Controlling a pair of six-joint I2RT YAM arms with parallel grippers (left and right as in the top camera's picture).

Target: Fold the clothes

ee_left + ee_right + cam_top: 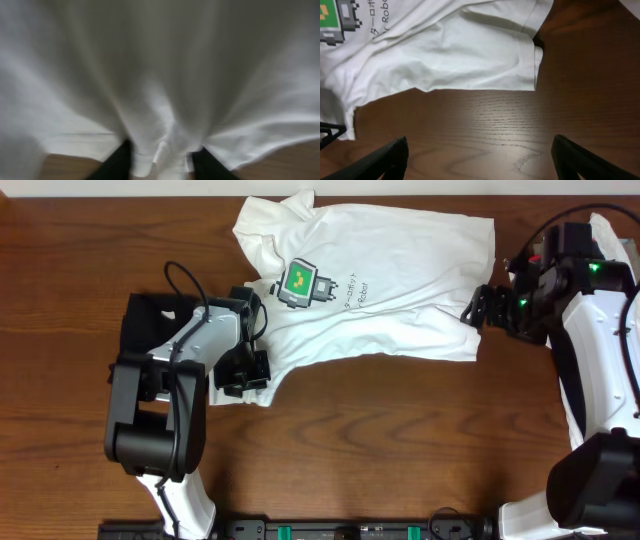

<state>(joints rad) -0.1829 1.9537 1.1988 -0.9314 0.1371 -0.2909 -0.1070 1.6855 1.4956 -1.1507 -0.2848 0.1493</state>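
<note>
Overhead view, left to right. Black cloth patch at table's 9 o'clock, under left arm. Left gripper on 7 o'clock corner of large white short-sleeved T-shirt with green pixel-robot print. Left wrist view: fingers closing around bunched fold of it. Shirt lies spread on brown wooden table, centre toward 12 o'clock, long axis roughly 9-to-3. Right gripper just beside shirt's 3 o'clock edge, spread wide, empty, over bare wood; cloth at its 9 o'clock. Judgement: right edge not yet gripped, right arm nearer it.
</note>
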